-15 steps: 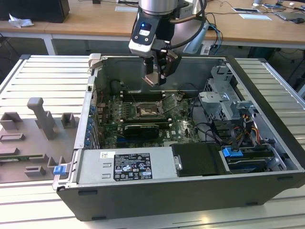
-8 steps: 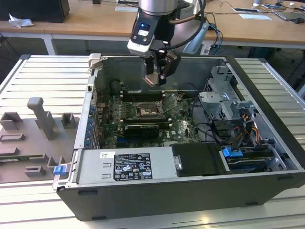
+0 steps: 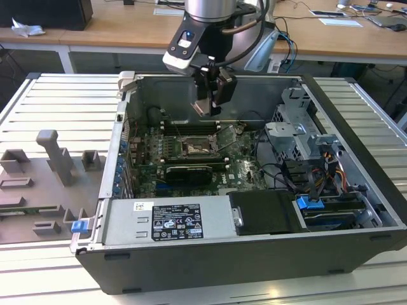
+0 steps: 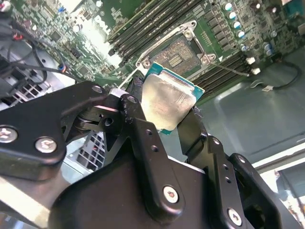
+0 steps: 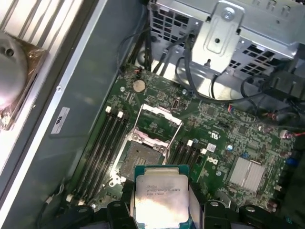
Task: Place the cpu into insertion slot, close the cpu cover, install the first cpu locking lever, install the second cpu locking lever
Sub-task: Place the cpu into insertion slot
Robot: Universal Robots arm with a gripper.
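- Is the gripper [image 4: 164,112] carrying anything?
- Yes. Its black fingers [image 4: 133,107] are clamped on opposite edges of the cpu [image 5: 159,198], which hangs above the motherboard [image 5: 228,138], clear of it.
- How would it handle?
- I'd judge it light, thin and stiff, with a matte metal lid on a green base. The underside is probably fragile, so the edges suit gripping.
- And beyond it?
- The bare insertion slot [image 5: 136,160] lies near the board's middle, with its steel cpu cover [image 5: 162,113] flipped open.
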